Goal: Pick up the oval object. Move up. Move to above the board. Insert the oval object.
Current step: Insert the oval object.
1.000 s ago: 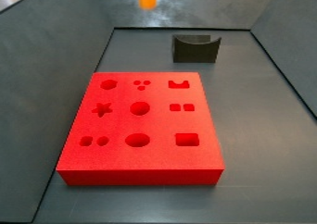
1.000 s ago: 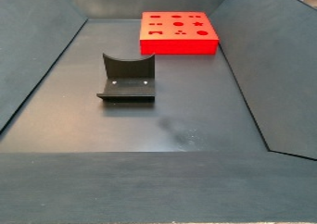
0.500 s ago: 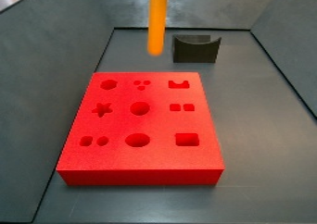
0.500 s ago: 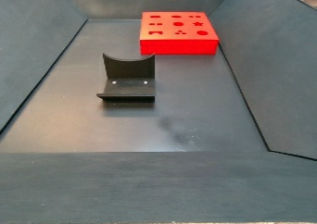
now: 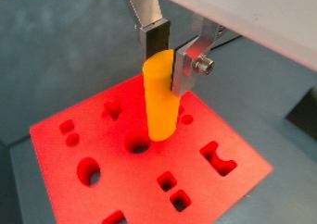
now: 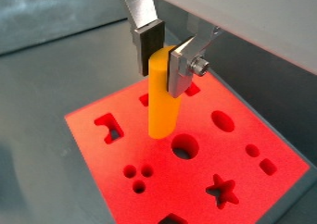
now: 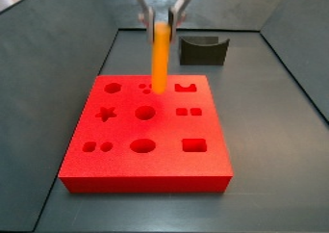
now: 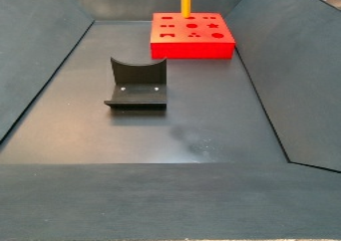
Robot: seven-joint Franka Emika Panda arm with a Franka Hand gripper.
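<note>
1. The gripper hangs above the board, jaws clamped on the upright oval object.
2. The fixture stands well apart from the board, with bare floor around it.

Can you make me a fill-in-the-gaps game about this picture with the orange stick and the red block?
1. The gripper holds the ____ oval object.
2. The oval object hangs ____ the red board.
3. The board has one cut-out shaped like a ____.
4. The dark fixture stands on the ____.

Missing words: orange; above; star; floor
</note>
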